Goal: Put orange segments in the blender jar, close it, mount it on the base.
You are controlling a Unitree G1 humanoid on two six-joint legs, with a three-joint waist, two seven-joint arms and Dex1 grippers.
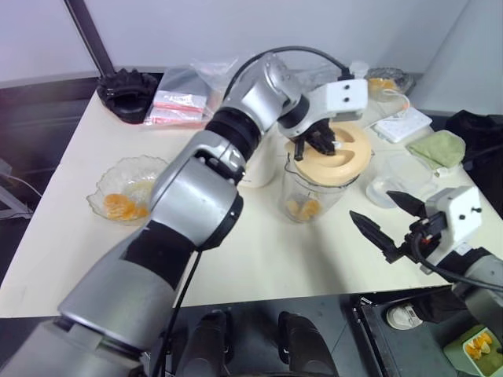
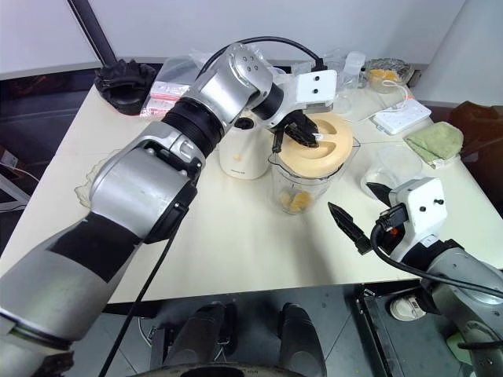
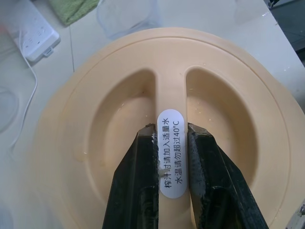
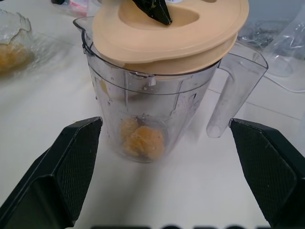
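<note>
The blender jar [image 4: 152, 100] stands upright on the white table [image 1: 259, 251], a few orange segments [image 4: 140, 140] at its bottom. Its cream lid [image 3: 157, 119] lies on the rim — slightly tilted, not fully seated — and the left gripper [image 3: 172, 157] pinches the lid's central ridge (the one bearing a white label). Just beside the jar, the right gripper [image 4: 164, 176] holds its fingers wide apart and empty. The base [image 2: 242, 157] sits just to the left of the jar.
</note>
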